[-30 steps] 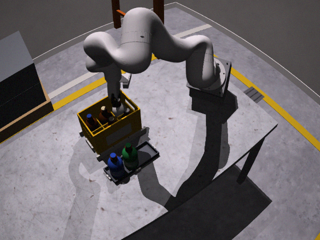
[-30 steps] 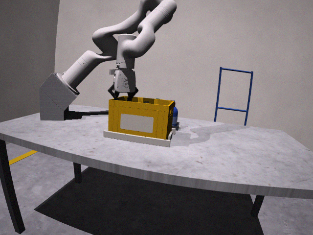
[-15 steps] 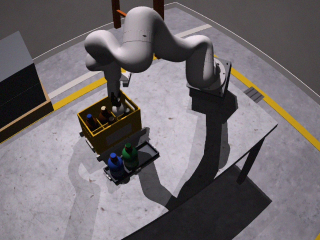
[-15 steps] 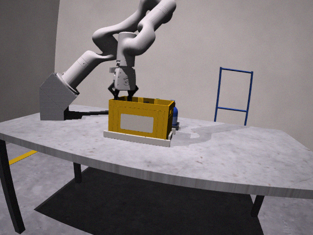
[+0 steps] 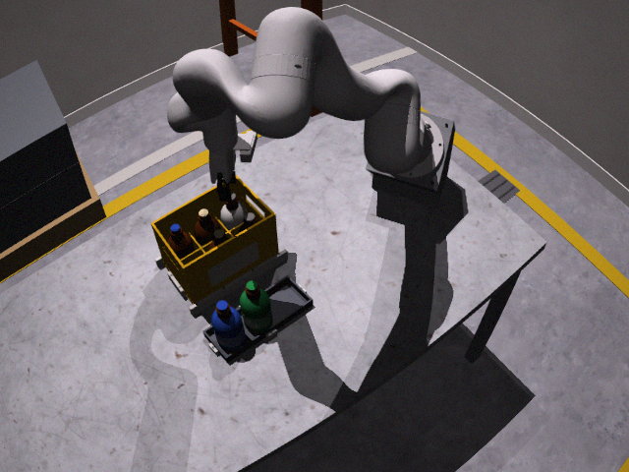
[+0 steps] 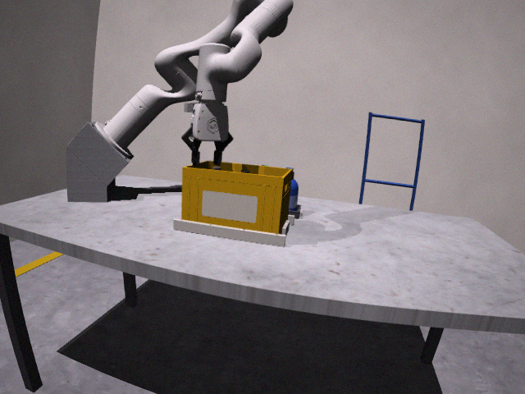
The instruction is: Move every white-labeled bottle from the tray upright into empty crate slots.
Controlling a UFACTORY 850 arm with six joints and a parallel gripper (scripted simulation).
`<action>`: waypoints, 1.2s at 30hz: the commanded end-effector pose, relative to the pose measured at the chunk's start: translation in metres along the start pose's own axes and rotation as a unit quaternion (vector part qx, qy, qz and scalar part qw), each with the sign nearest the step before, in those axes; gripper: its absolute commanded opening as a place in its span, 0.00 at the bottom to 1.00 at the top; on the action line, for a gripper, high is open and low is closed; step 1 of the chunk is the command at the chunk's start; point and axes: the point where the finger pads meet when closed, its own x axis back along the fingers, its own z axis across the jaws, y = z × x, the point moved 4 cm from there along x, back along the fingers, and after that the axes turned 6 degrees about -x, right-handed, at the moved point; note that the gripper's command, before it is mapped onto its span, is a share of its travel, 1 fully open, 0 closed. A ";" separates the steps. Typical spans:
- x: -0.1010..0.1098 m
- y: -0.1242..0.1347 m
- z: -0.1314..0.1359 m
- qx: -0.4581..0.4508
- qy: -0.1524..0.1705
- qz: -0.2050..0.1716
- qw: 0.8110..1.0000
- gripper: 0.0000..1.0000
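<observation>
A yellow crate (image 5: 219, 246) stands on the table; it also shows in the exterior view (image 6: 235, 198). In its back row stand a brown bottle with a blue cap (image 5: 177, 238), a brown bottle with a cream cap (image 5: 204, 223) and a white bottle (image 5: 232, 213). My gripper (image 5: 226, 187) hangs right over the white bottle's top, fingers apart at the crate rim (image 6: 206, 162), open and holding nothing. A dark tray in front of the crate carries a blue bottle (image 5: 227, 324) and a green bottle (image 5: 255, 305), both upright. The tray's right end holds nothing.
The crate rests on a pale base plate (image 6: 230, 231). The robot's base (image 5: 411, 152) stands at the table's far right. A dark cabinet (image 5: 35, 167) stands on the floor to the left, and a blue frame (image 6: 392, 161) behind the table.
</observation>
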 end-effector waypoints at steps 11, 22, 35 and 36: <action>0.035 0.000 0.000 0.000 0.000 0.000 1.000 0.66; 0.045 0.000 0.000 0.000 0.000 0.000 1.000 0.66; 0.047 0.000 0.000 0.000 0.000 0.000 1.000 0.00; 0.047 0.000 0.000 0.000 0.000 0.000 1.000 0.00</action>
